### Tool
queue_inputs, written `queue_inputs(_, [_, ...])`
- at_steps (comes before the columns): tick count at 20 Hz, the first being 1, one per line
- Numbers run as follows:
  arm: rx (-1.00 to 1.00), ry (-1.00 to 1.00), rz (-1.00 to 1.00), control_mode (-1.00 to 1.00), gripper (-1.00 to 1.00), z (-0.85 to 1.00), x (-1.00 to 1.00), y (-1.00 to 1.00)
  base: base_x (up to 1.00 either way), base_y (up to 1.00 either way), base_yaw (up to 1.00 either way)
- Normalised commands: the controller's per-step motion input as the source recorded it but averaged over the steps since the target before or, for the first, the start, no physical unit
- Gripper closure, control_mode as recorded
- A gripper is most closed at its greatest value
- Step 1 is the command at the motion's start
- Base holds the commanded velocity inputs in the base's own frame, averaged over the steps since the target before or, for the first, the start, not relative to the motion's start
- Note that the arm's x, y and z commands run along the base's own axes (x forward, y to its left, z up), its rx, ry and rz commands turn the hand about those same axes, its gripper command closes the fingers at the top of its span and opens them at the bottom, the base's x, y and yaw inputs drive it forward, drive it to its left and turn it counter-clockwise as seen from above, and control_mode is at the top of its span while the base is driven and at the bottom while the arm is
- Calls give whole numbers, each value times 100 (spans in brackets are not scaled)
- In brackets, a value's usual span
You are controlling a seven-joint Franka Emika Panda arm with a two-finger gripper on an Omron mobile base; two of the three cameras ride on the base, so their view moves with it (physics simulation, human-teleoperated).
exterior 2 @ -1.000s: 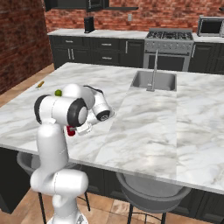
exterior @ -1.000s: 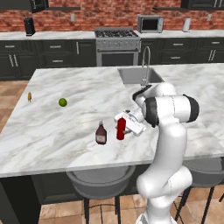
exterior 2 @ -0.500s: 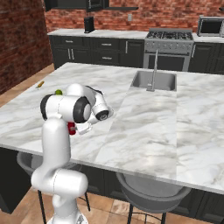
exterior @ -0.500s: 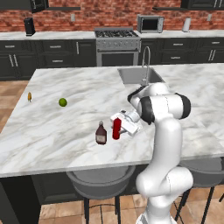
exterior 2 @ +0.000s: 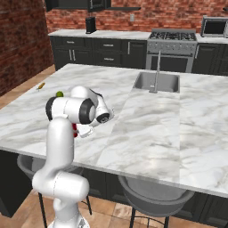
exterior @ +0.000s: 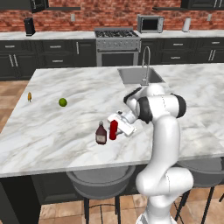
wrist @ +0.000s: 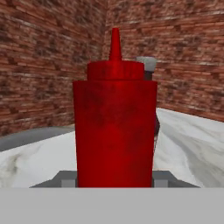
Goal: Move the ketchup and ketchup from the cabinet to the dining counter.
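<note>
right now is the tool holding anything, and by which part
Yes. The tool is shut on the red ketchup bottle, gripping its body low on the sides; the bottle stands upright at the dining counter, beside the maroon bottle.

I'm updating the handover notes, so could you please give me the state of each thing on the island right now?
red ketchup bottle: upright on the dining counter, between the gripper fingers
maroon ketchup bottle: upright, free, beside the red one
gripper: closed on the red bottle
lime: lying loose on the counter
faucet: no water visible
</note>
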Motion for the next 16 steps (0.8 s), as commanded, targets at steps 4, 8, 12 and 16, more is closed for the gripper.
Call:
queue_inputs(4, [0, -3, 0, -100, 100, -21, 17, 0, 0, 0, 0])
queue_inputs(8, [0, -6, 0, -100, 100, -17, 16, 0, 0, 0, 0])
queue_inputs(12, [0, -7, 0, -100, 100, -19, 6, 0, 0, 0, 0])
queue_inputs(16, [0, -5, 0, -100, 100, -20, 1, 0, 0, 0, 0])
